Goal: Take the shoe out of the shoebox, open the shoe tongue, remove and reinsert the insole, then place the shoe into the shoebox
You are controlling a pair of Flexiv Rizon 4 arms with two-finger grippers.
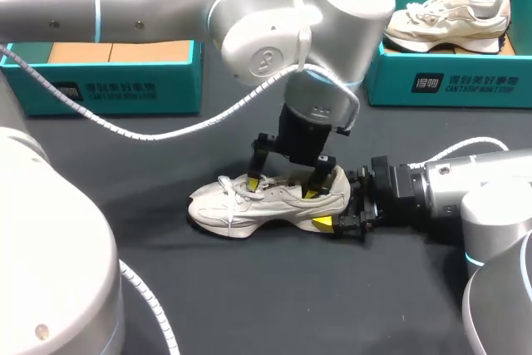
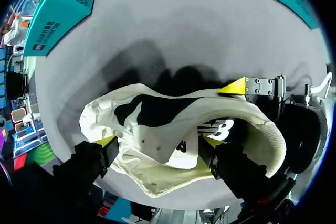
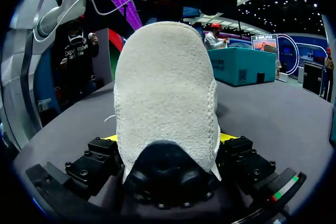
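From above, the shoe [image 1: 249, 204] lies on its sole in the middle of the dark surface [image 1: 249, 297], out of the shoebox [image 1: 100, 89] that stands open at the far left. A second box [image 1: 449, 85] at the far right carries another shoe [image 1: 449, 18]. The right pincer [image 1: 341, 204] comes in low from the side and is clamped on the heel, most likely to pin the shoe so that it cannot slide or tip while it is worked on from above. The left pincer [image 1: 281, 186] hangs straight down over the throat, spread wide. One finger is at the laces and the other in the mouth, a stance that suits pushing the tongue forward to get at the insole. In the left wrist view, the left pincer [image 2: 157, 142] has the shoe [image 2: 157, 153] between its parted fingers. The dark opening gapes ahead, and I cannot tell whether the pale layer nearest the camera is tongue or insole. One yellow fingertip [image 2: 235, 86] of the other arm presses the heel's side. In the right wrist view, the right pincer [image 3: 168, 140] hugs the shoe [image 3: 165, 87] from both sides at the heel base, with the heel standing upright ahead of it. That low grip leaves the collar free for the left arm.
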